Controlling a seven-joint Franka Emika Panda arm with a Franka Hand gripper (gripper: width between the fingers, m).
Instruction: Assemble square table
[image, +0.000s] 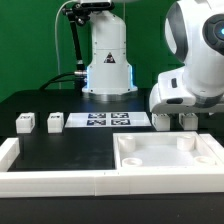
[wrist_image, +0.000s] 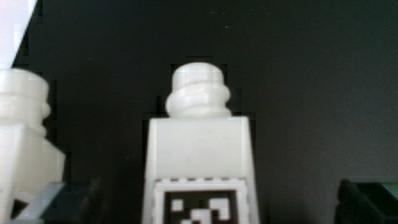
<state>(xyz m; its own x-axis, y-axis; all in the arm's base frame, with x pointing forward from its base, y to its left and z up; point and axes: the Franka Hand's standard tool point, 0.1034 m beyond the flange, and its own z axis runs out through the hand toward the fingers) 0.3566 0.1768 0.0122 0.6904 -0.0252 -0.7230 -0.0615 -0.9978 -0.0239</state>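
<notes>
While your end effector (wrist_image: 212, 198) hangs wide open at the exterior view's right of the worktop (image: 80, 145), one leg (wrist_image: 199, 130) lies flat between its fingers (wrist_image: 50, 205), untouched. A second leg (wrist_image: 22, 130) lies just beside. Your tabletop panel (image: 165, 158) lies rim-up nearby; a third leg (image: 25, 122) and fourth leg (image: 53, 122) lie at the left.

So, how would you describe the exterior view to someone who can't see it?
A white robot arm leans over two short white legs at the exterior view's right, on a black table. A square white panel lies in front of them; two more legs and the marker board sit further toward that view's left.
</notes>
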